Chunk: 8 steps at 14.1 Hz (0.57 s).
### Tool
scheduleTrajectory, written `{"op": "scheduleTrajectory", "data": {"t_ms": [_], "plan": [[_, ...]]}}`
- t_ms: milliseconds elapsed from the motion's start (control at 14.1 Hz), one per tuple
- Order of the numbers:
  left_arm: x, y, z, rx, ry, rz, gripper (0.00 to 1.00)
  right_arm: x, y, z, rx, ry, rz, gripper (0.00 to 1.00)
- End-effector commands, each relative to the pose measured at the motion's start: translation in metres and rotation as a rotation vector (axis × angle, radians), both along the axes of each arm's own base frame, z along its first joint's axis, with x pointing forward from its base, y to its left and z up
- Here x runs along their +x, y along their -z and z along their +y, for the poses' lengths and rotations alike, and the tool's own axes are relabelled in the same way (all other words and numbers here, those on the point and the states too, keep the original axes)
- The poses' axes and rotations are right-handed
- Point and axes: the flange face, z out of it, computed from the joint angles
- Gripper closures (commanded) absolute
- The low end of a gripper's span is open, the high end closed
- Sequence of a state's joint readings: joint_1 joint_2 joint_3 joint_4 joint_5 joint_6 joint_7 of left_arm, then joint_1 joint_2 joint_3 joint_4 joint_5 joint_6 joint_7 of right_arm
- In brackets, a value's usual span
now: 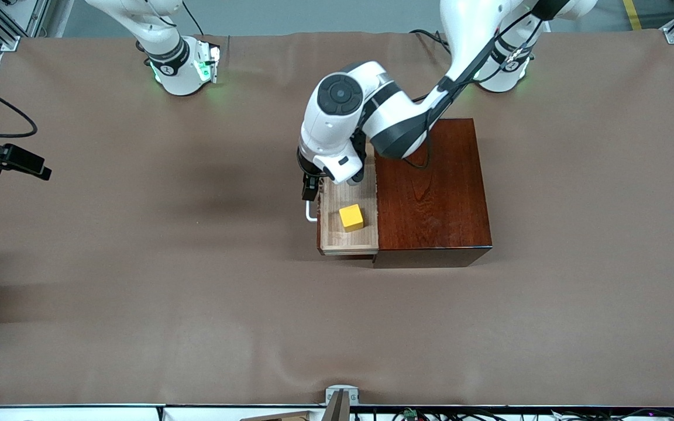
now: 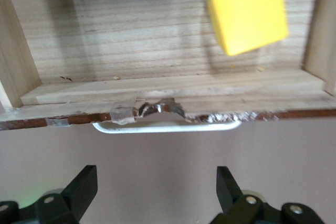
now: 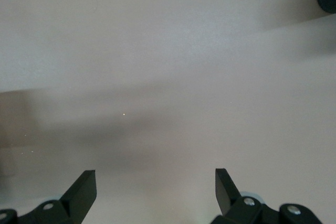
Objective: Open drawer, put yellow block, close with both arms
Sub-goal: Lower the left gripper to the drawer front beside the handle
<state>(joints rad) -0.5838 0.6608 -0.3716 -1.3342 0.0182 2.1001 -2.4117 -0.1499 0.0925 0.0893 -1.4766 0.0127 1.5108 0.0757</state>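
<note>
A brown cloth-covered table [image 1: 138, 280] carries a dark reddish-brown wooden box [image 1: 433, 193] near its middle. The drawer [image 1: 348, 241] stands pulled out of the box toward the right arm's end of the table, at about nine o'clock from the box in the front view. Its white handle [image 2: 167, 128] sits on the drawer's front, which is chipped along its edge.

The left arm [image 1: 395, 117] reaches over the box from its base at about one o'clock. The left gripper [image 1: 310, 190] hangs just in front of the handle with its fingers spread wide, holding nothing and clear of the bar.

The right gripper [image 3: 156, 190] is over bare table at the right arm's end, waiting, fingers wide apart and empty.

The yellow block [image 1: 351, 217] lies inside the drawer on its floor.
</note>
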Motion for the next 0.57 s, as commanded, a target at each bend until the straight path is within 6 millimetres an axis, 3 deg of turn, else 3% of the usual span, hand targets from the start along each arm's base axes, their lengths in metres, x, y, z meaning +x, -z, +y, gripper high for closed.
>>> {"op": "scheduleTrajectory", "data": {"t_ms": [0, 283, 495], "plan": [[0.006, 0.012, -0.008, 0.008, -0.070, 0.003, 0.00, -0.004, -0.006, -0.001, -0.014, -0.001, -0.004, 0.00], [-0.004, 0.038, -0.016, 0.067, -0.045, -0.017, 0.00, -0.004, -0.006, 0.001, -0.013, -0.006, -0.002, 0.00], [-0.010, 0.045, -0.018, 0.122, -0.019, -0.057, 0.00, -0.004, -0.006, -0.001, -0.014, 0.000, -0.002, 0.00]]}}
